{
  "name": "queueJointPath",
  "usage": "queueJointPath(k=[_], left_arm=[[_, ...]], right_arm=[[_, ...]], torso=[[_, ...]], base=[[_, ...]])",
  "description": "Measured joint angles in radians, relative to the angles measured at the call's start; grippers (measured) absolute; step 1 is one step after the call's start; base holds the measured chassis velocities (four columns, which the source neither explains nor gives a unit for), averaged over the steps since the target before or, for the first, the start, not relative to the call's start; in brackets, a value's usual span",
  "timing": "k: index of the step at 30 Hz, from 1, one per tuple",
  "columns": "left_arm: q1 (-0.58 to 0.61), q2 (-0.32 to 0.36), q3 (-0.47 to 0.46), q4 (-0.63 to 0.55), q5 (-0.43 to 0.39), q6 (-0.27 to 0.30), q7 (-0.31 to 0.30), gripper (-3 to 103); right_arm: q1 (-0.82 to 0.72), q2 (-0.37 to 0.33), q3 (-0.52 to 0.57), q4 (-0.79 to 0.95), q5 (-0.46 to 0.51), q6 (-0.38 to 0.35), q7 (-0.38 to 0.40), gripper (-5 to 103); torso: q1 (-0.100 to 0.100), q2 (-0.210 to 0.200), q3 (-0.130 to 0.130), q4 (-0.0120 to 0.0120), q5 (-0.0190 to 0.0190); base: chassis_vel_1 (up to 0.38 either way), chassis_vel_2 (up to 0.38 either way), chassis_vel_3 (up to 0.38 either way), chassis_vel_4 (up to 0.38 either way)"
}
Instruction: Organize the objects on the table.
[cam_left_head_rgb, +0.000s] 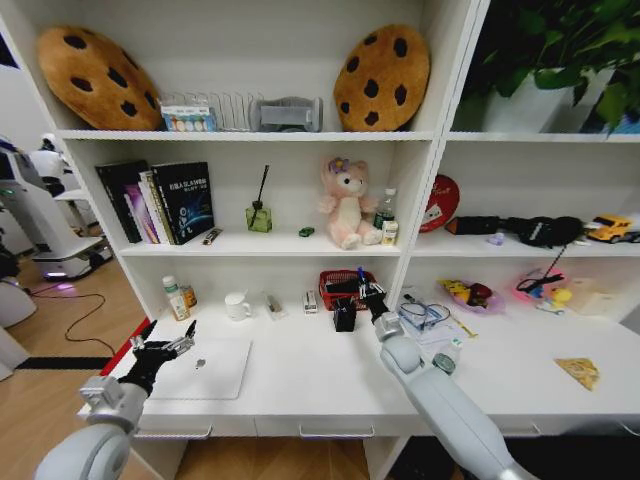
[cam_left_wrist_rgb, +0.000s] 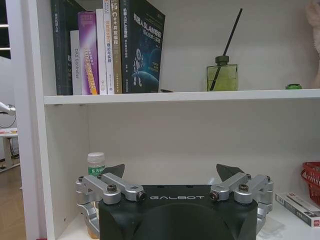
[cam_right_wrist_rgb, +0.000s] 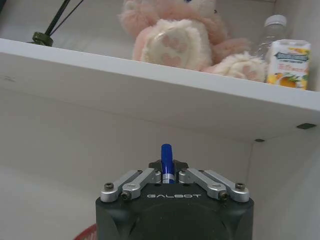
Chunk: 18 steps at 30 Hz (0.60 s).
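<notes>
Left to right across the head view. The left gripper hovers over the left end of the table, fingers spread wide and holding nothing; the closed silver laptop lies flat just beside and below it, making this the nearer arm for that item. At centre, the right gripper is raised above the black pen holder, which stands just in front of the red basket. Its fingers are closed on a blue pen, whose long axis runs upright, crosswise to them. The decisive relation: the holder sits just below and slightly left of the held pen, so insertion appears to call for a short leftward shift and a descent. The yellow wedge rests far right.
</notes>
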Motion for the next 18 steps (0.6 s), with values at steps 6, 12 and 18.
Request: queueJointPath(k=[6,12,18], left_arm=[[0.000,0.000,0.000,0.000,0.000,0.000,0.000,100],[0.000,0.000,0.000,0.000,0.000,0.000,0.000,100],[0.000,0.000,0.000,0.000,0.000,0.000,0.000,100]], right_arm=[[0.028,0.071,-0.035,-0.049,-0.001,0.009,-0.008,11],[0.030,0.081,-0.041,-0.076,-0.001,0.001,0.002,11],[0.023,0.063,-0.041,-0.078,0.004,-0.011,0.011,11]], torso=[[0.000,0.000,0.000,0.0001,0.0000],[0.000,0.000,0.000,-0.0001,0.0001],[0.000,0.000,0.000,-0.0003,0.0000]], base=[[0.000,0.000,0.000,0.000],[0.000,0.000,0.000,0.000],[0.000,0.000,0.000,0.000]])
